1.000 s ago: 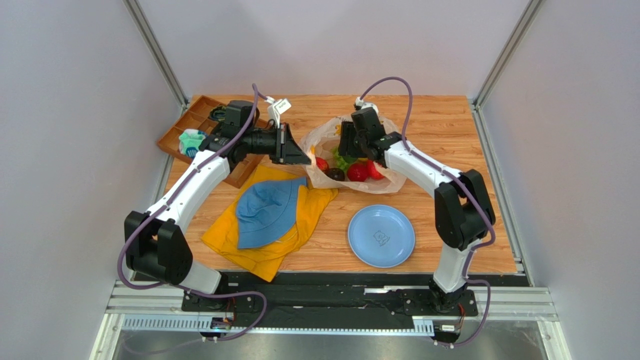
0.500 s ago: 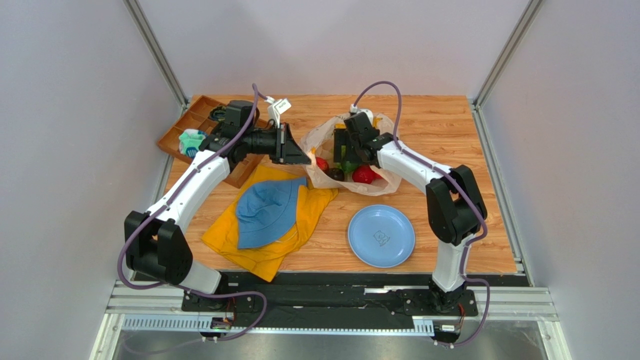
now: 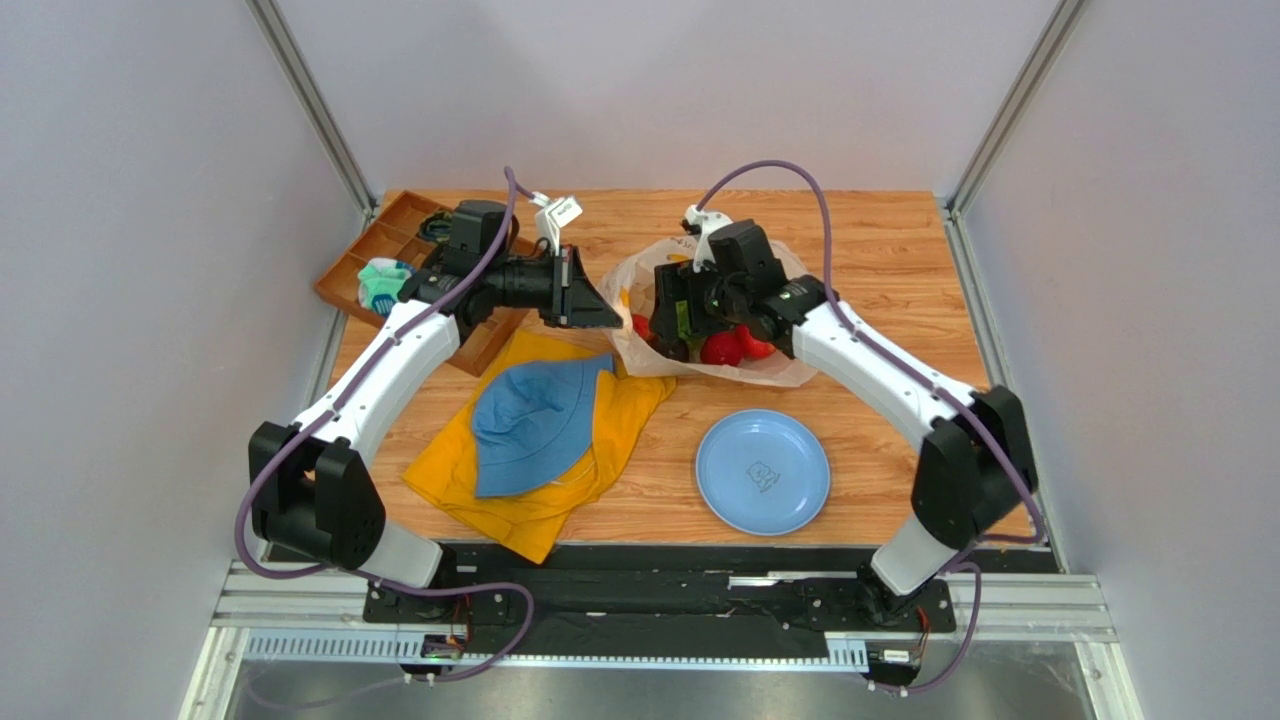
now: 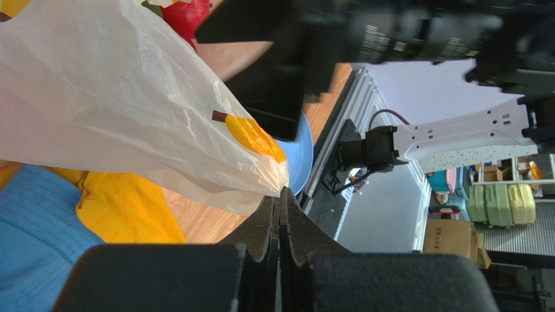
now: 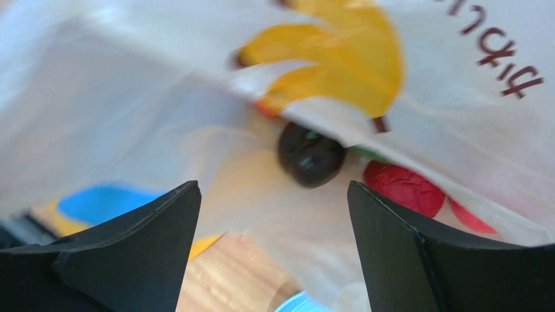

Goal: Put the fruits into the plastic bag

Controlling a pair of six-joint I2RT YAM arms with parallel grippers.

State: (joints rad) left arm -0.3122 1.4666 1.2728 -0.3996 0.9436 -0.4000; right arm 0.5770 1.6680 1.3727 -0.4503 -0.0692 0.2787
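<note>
One crinkly translucent cream-white plastic bag printed with orange-yellow bananas (image 3: 637,282) lies at the middle of the far half of the wooden bench (image 3: 887,255), its mouth open toward the near side. Through the opening show three round red fruits (image 3: 726,348), one dark purple plum-like fruit (image 5: 311,155) and a sliver of green; any others are hidden by the film. The right hand (image 5: 271,188) hangs at the bag's mouth with its two fingers spread wide and nothing between them. The left hand (image 4: 281,201) is clenched on the bag's left edge, holding the film up off the bench. Near the bag, toward the front, sits one round blue plate (image 3: 762,471). To the left, one blue bucket hat (image 3: 534,428) lies on one yellow cloth (image 3: 511,503). One brown compartment tray (image 3: 349,273) stands at the far left corner.
</note>
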